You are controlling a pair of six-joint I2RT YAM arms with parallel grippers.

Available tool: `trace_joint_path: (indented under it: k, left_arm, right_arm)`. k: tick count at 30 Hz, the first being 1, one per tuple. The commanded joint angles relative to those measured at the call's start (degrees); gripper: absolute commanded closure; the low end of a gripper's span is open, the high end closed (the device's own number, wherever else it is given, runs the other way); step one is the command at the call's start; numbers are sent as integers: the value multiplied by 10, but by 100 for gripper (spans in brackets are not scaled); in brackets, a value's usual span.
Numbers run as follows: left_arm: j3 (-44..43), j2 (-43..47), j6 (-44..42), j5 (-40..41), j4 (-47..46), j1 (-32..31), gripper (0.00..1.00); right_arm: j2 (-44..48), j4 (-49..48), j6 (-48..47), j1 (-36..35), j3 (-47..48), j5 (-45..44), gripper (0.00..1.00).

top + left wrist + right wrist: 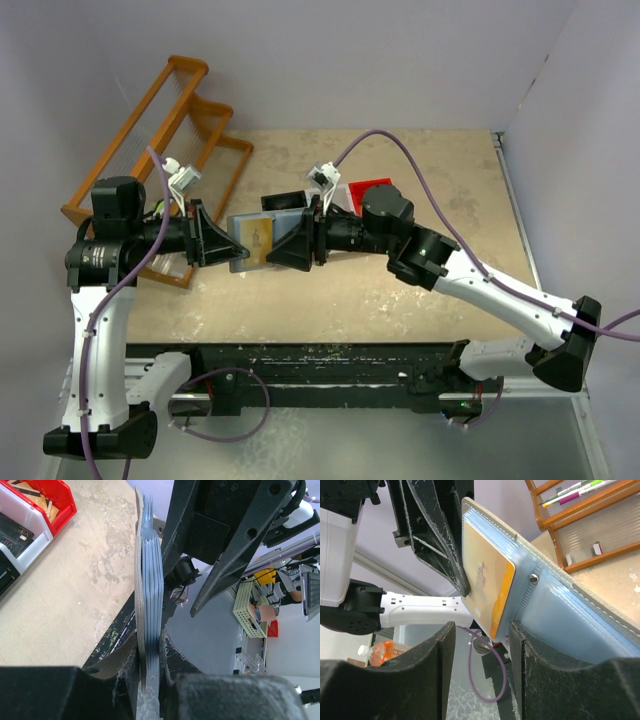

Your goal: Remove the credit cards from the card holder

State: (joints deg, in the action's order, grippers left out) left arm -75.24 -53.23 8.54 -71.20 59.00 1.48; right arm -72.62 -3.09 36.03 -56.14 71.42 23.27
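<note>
Holder [250, 243]: held off the table [400, 290], left of centre, hanging between the two grippers. It does not touch the surface. Grey outer cover, with a stack of clear bluish sleeves fanned inside; the left wrist view shows it edge-on.

Card [487, 580]: one orange-tan card is visible against the front sleeve, beside a small metal stud. Its lower corner points down into the gap between the right fingers. Other cards in the sleeves cannot be made out.

Left gripper [148, 655]: jaws clamped on one end of the holder, with cover and sleeves pinched flat between the pads.

Right gripper [482, 630]: facing the left one from the opposite end of the holder. Jaws stand apart, with daylight and a purple cable visible through the gap. The card's corner sits at the mouth of that gap; I cannot tell whether either finger is touching it. The sleeve edge lies right at the top of the right-hand finger [555, 680].

Surroundings:
- A wooden rack [190, 110] stands at the far left of the table, with pens [570, 491] lying on it.
- A red bin [52, 497] sits behind the right arm.
- A white bin [22, 540] is next to the red one and holds something dark.
</note>
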Motion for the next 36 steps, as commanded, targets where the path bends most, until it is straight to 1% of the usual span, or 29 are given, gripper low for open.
trace_joint_path:
  k: [1, 6, 11, 14, 16, 18, 22, 26, 29, 33, 36]
  left_arm:
    - [-34, 9, 18, -56, -28, 0, 99]
    - [-29, 10, 22, -67, -31, 0, 99]
    - [-23, 8, 35, -82, -40, 0, 99]
    - [-22, 8, 38, -83, -44, 0, 99]
    - [-21, 8, 38, -83, -44, 0, 99]
    - [-18, 9, 37, -83, -44, 0, 98]
    - [-2, 10, 36, -88, -49, 0, 96]
    - [8, 9, 37, -92, -54, 0, 95]
    - [13, 8, 37, -99, -58, 0, 90]
    - [21, 7, 38, -142, -67, 0, 73]
    - [27, 11, 40, -170, -81, 0, 71]
  right_arm:
    - [3, -8, -21, 16, 29, -9, 51]
    - [-5, -35, -14, 23, 30, 24, 53]
    - [-24, -86, 8, 25, 28, 68, 56]
    - [-33, -112, 19, 26, 27, 83, 59]
    - [-36, -129, 28, 26, 22, 93, 63]
    - [-37, -166, 42, 27, 11, 108, 67]
    - [-46, -250, 88, 28, -20, 144, 71]
    - [-60, -321, 131, 28, -43, 171, 78]
    - [-70, -361, 151, 27, -52, 178, 84]
    - [-82, -436, 184, 26, -64, 197, 87]
    - [-83, -482, 205, 26, -80, 203, 90]
